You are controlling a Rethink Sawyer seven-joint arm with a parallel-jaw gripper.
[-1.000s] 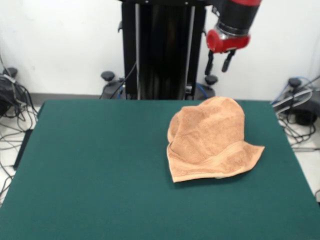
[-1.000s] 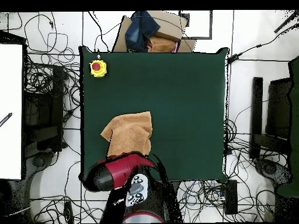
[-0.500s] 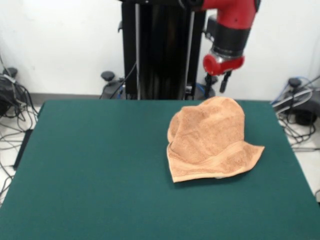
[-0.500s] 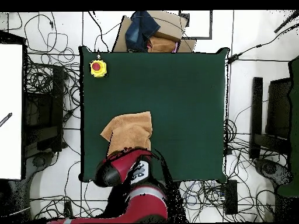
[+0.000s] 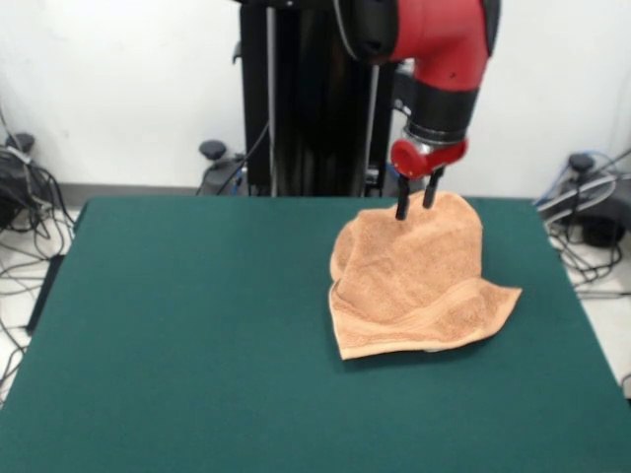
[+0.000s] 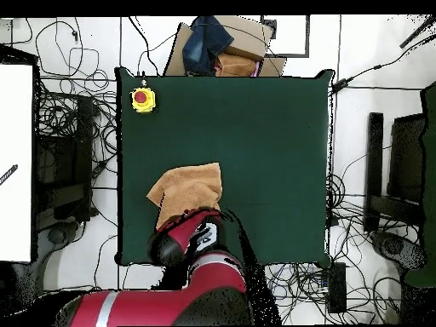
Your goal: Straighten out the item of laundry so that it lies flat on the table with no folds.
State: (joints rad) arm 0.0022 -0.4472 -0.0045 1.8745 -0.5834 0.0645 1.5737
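The item of laundry (image 5: 414, 276), a peach-orange towel, lies crumpled and folded over itself on the right half of the green table (image 5: 197, 315). A woven band runs along its near hem. My gripper (image 5: 416, 204) hangs from the red arm above the towel's far edge. It is open, its two black fingers (image 5: 402, 205) pointing down with their tips well above the cloth and nothing between them. From overhead, the towel (image 6: 189, 192) sits near the table's (image 6: 264, 145) lower left, and the red arm (image 6: 183, 238) covers its lower edge and hides the gripper.
A yellow box with a red button (image 6: 143, 99) stands at the table's upper left corner in the overhead view. A cardboard box with dark cloth (image 6: 221, 47) lies beyond the top edge. Cables cover the floor around the table.
The arm has come down over the table. The gripper has dropped lower above the towel's far edge. The towel has not moved.
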